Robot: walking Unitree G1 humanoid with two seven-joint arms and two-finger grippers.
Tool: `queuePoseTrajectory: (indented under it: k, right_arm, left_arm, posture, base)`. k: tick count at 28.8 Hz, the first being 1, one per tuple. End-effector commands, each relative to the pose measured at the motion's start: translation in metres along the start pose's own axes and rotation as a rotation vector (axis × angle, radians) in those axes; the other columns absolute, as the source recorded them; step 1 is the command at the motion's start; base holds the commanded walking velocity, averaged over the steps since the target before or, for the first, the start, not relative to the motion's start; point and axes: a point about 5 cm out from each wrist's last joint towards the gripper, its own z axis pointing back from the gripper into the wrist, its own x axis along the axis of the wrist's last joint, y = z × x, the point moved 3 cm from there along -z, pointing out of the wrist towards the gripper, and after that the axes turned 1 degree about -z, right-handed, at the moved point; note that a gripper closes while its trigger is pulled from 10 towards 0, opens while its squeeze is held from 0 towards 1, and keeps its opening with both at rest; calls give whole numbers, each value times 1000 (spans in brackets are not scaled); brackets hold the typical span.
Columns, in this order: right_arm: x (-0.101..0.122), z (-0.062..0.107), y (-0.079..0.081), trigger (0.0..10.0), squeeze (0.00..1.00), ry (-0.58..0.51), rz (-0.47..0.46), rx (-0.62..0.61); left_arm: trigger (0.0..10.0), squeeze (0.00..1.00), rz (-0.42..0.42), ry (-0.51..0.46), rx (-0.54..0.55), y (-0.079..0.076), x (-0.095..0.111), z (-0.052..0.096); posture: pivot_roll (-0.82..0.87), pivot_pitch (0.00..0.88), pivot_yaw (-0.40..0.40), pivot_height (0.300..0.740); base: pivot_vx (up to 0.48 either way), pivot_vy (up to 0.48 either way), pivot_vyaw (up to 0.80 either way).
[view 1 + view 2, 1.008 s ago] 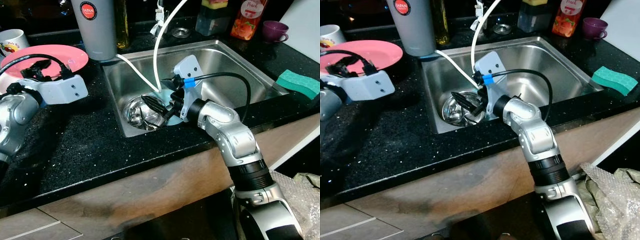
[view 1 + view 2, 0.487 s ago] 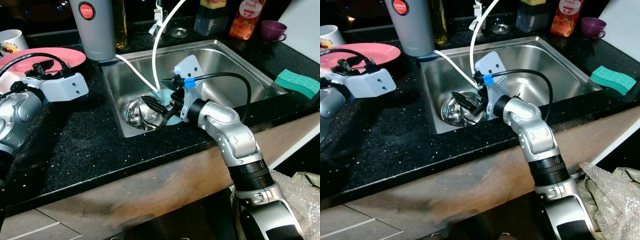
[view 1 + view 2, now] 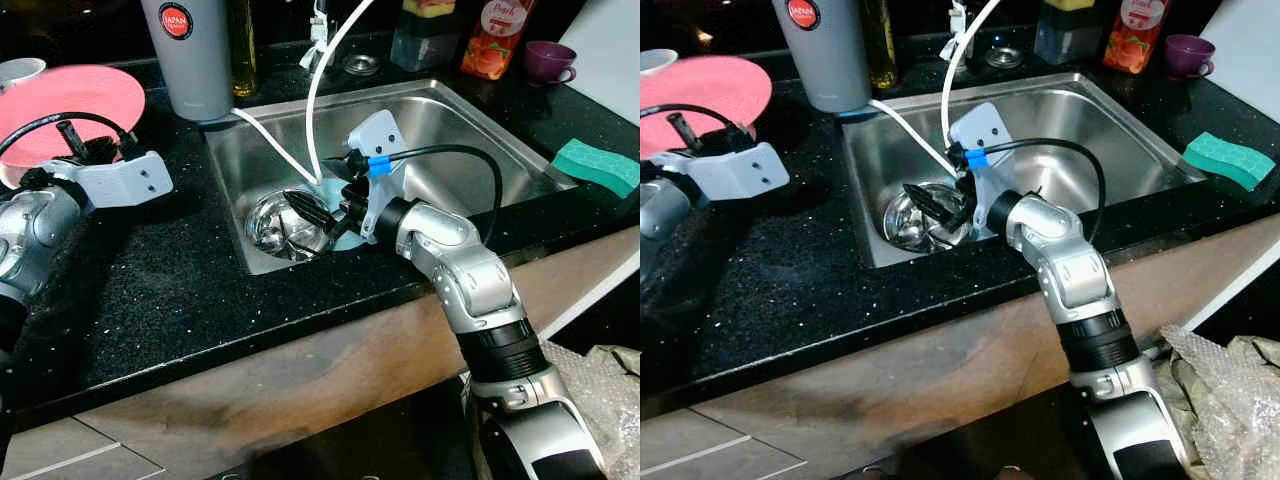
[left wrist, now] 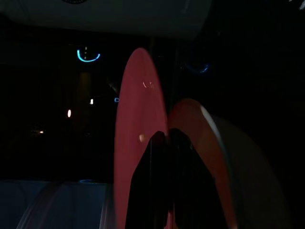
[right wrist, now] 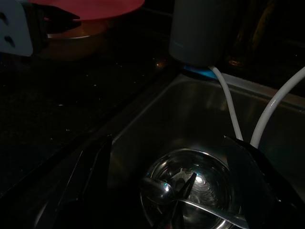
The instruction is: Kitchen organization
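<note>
L gripper (image 4: 167,138) far L over the black counter (image 3: 170,290), fingers pinched together on the edge of the pink plate (image 3: 70,95); plate is lifted and tilted, spreading up and away beyond the fingertips. White mug (image 3: 22,68) just behind the plate's far edge. Grey canister (image 3: 198,55) w/ red round label stands further R of that gripper, at the sink's (image 3: 470,125) back-L corner; a dark oil bottle (image 3: 243,45) just beside it. Two white hoses (image 3: 315,110) drop into the sink.

R gripper (image 3: 312,222) is above the sink's front-L corner, fingers spread wide over the steel bowl (image 3: 280,225), not gripping it. Bowl sits on the sink floor right under the fingertips, w/ a spoon (image 5: 190,202) lying in it.

Behind & R of R gripper: juice carton (image 3: 495,38), purple cup (image 3: 550,60) on the back counter. Far R, well apart: green sponge (image 3: 598,165) on the counter edge.
</note>
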Motion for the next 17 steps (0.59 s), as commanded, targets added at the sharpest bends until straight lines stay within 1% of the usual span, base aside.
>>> queuePoseTrajectory:
  k: [1, 4, 6, 7, 8, 9, 10, 11, 12, 13, 14, 15, 16, 17]
  right_arm:
    - [1, 0, -1, 10000, 0, -1, 3, -2]
    - [1, 0, -2, 10000, 0, -1, 3, -4]
    - [1, 1, -2, 10000, 0, -1, 4, -7]
    - [1, 1, -3, 10000, 0, -1, 5, -8]
    - [1, 1, -3, 10000, 0, -1, 6, -10]
    - [1, 1, -3, 10000, 0, -1, 6, -10]
    - [1, 1, -3, 10000, 0, -2, 5, -12]
    - [1, 1, -3, 10000, 0, -2, 5, -12]
    - [1, 1, -3, 10000, 0, -2, 5, -12]
    - [2, 1, -3, 10000, 0, -4, 4, -14]
    - [2, 1, -3, 10000, 0, -4, 4, -14]
    - [2, 2, -4, 10000, 0, -4, 3, -17]
    - [1, 3, -5, 10000, 0, -4, 2, -25]
    - [1, 4, -5, 10000, 0, -3, 2, -27]
  left_arm:
    - [0, 0, -9, -27, 41, 7, 6, -3]
    - [0, 0, 17, -101, 139, 22, 18, -4]
    - [0, 0, 89, -184, 170, 29, 35, -3]
    - [0, 0, 194, -242, 161, 32, 52, -4]
    - [0, 0, 303, -326, 144, 37, 75, -3]
    - [0, 0, 303, -326, 144, 37, 75, -3]
    - [0, 0, 350, -401, 126, 41, 93, 0]
    - [0, 0, 368, -424, 121, 42, 99, 1]
    - [0, 0, 368, -424, 121, 42, 99, 1]
    - [0, 0, 402, -482, 112, 45, 112, 5]
    - [0, 0, 402, -482, 112, 45, 112, 5]
    - [0, 0, 443, -533, 105, 49, 124, 9]
    - [0, 0, 593, -623, 58, 52, 144, 18]
    - [0, 0, 631, -644, 43, 53, 149, 20]
  posture:
    - [35, 93, -20, 740]
    - [35, 93, -20, 740]
    - [35, 93, -20, 740]
    - [35, 94, -21, 740]
    - [35, 94, -21, 740]
    - [35, 94, -21, 740]
    - [35, 94, -21, 740]
    - [35, 94, -21, 740]
    - [35, 94, -21, 740]
    - [34, 96, -17, 740]
    - [34, 96, -17, 740]
    - [32, 97, -14, 740]
    - [32, 97, -11, 740]
    - [32, 97, -11, 740]
  base:
    - [0, 0, 0]
    - [0, 0, 0]
    - [0, 0, 0]
    - [0, 0, 0]
    - [0, 0, 0]
    - [0, 0, 0]
    - [0, 0, 0]
    - [0, 0, 0]
    - [0, 0, 0]
    - [0, 0, 0]
    - [0, 0, 0]
    - [0, 0, 0]
    - [0, 0, 0]
    - [0, 0, 0]
